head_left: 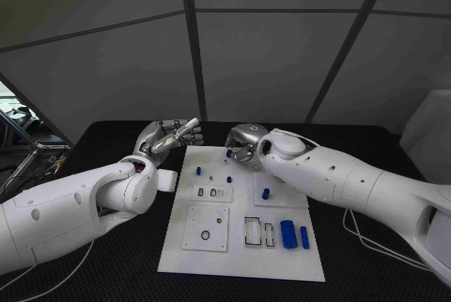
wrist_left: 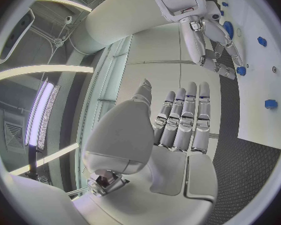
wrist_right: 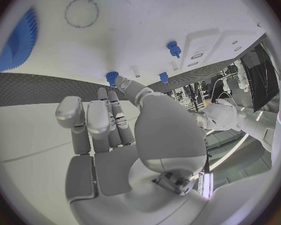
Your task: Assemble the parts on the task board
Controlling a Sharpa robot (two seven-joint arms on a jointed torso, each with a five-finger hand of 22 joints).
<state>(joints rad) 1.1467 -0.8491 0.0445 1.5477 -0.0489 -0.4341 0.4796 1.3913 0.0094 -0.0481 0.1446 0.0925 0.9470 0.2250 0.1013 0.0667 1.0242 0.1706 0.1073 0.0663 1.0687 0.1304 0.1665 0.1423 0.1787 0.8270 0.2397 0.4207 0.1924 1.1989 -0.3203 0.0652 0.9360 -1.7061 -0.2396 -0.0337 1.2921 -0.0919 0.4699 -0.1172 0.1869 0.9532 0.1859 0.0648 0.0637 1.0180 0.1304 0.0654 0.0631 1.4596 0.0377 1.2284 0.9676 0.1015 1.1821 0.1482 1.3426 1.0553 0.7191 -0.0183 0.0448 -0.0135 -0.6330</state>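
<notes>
Head view: I see the task board [head_left: 240,259] on the black tabletop [head_left: 376,263]. My right hand [head_left: 242,143] hovers at its far edge, fingers apart around nothing, beside a blue part [head_left: 229,154]. My left hand [head_left: 167,140] is off its far-left corner, fingers extended, empty.

Matt white board [head_left: 242,250], smooth like plastic. Small blue parts [head_left: 289,233] of smooth plastic look, one just beyond the right hand's fingers [wrist_right: 109,110]. Silvery, metal-looking fingers with a soft sheen; glossy white arm shells [head_left: 348,178]. Black table [wrist_left: 240,165] with rough woven texture beside the left hand [wrist_left: 178,130].
</notes>
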